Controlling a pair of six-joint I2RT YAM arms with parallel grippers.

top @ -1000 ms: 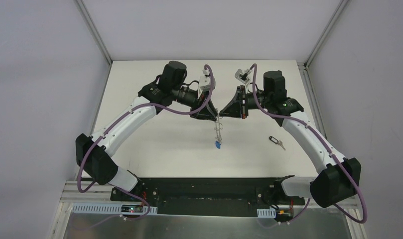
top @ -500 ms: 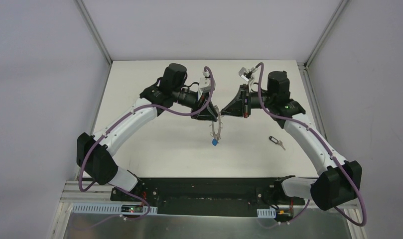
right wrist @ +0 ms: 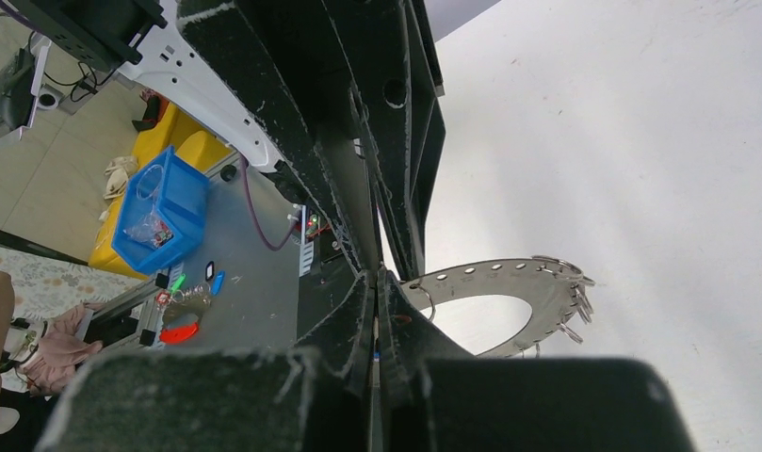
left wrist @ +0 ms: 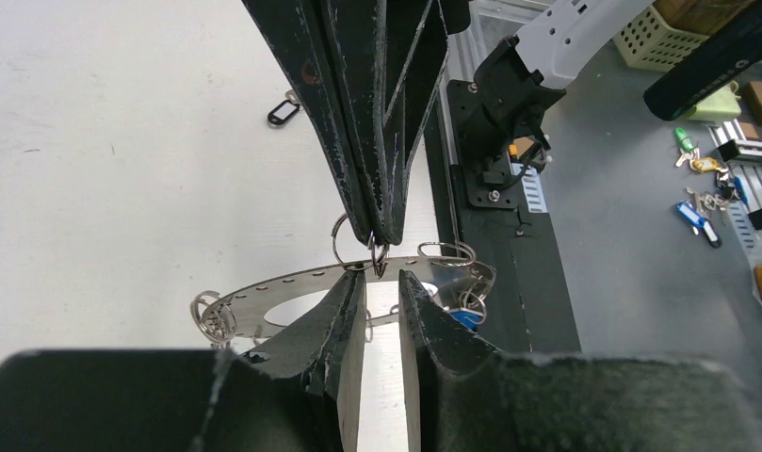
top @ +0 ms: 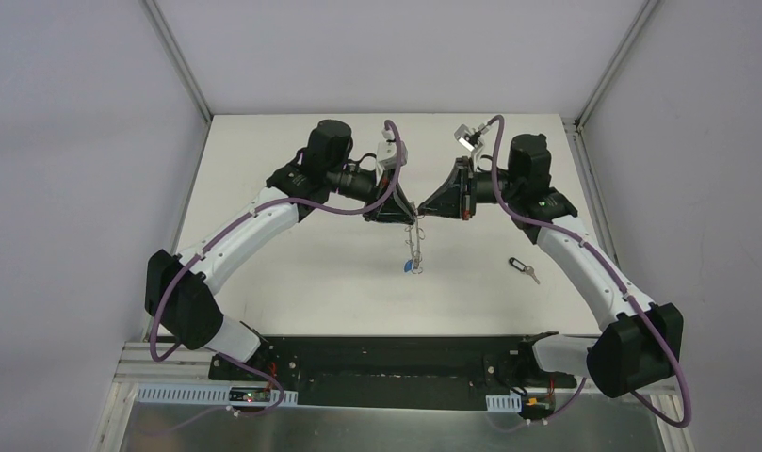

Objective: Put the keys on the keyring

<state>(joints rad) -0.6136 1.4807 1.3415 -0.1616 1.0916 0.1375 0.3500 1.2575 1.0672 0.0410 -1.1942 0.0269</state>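
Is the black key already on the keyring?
No, the black key lies alone on the table, well apart from the keyring.

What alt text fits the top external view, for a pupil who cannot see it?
The left gripper and right gripper meet above a white table, the keyring hanging beneath them with a blue key at its bottom. A black key lies on the table to the right.
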